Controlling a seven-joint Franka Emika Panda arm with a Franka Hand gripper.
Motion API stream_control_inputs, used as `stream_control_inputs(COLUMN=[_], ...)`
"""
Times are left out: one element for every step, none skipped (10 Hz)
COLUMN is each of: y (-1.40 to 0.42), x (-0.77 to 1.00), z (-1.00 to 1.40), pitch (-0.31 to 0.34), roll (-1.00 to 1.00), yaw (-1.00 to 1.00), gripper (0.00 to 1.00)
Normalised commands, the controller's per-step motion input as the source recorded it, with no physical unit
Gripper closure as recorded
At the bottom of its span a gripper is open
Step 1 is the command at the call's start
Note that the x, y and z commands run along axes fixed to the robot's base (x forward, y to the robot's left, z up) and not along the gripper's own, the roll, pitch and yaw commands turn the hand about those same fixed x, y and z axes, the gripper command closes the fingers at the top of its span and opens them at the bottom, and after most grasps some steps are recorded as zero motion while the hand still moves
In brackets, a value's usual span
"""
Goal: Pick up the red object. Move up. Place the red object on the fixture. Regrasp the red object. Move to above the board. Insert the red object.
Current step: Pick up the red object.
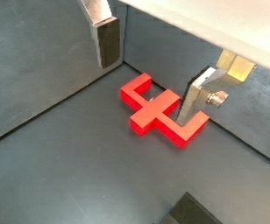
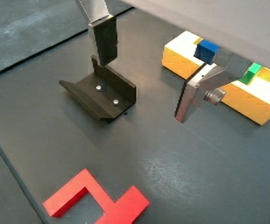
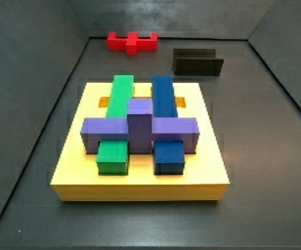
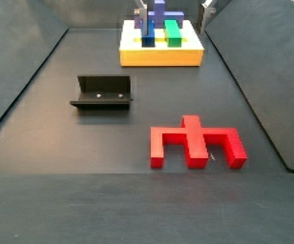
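The red object [image 4: 195, 143] lies flat on the dark floor, apart from everything else; it also shows in the other side view [image 3: 134, 41] and in both wrist views [image 1: 155, 112] [image 2: 96, 199]. The fixture [image 4: 102, 92] stands empty between the red object and the board [image 4: 162, 57]. The board is a yellow slab [image 3: 140, 174] bearing green, blue and purple blocks. My gripper [image 1: 149, 70] is open and empty, well above the floor. In a wrist view it [image 2: 149, 68] hangs over the floor between the fixture [image 2: 103, 94] and the board [image 2: 225, 83].
Dark walls enclose the floor on all sides [image 3: 36, 117]. The red object lies near one wall [image 3: 153, 20]. The fixture [image 3: 197, 62] stands close beside it.
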Motion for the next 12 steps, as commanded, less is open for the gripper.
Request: stream_control_inputs(y=[0.0, 0.16, 0.71, 0.83, 0.73, 0.37, 0.17, 0.0, -0.12, 0.0, 0.0, -0.05], x=[0.0, 0.0, -0.02, -0.17, -0.25, -0.08, -0.14, -0.11, -0.22, -0.38, -0.37, 0.0], z=[0.0, -0.17, -0.55, -0.89, -0.96, -1.0, -1.0, -0.89, -0.77, -0.7, -0.31, 0.0], pitch=[0.0, 0.0, 0.0, -0.021, -0.064, -0.007, -0.061, -0.133, -0.17, -0.196, -0.11, 0.0], roll=[-0.01, 0.0, -0.07, -0.06, -0.04, 0.0, -0.01, -0.09, -0.11, -0.14, -0.06, 0.01], yaw=[0.0, -0.01, 0.0, 0.0, 0.0, -0.08, -0.11, -0.11, -0.21, -0.18, -0.17, 0.0], gripper=[0.0, 0.0, 0.0, 0.0, 0.0, 0.0, 0.0, 0.0, 0.0, 0.0, 0.0, 0.0])
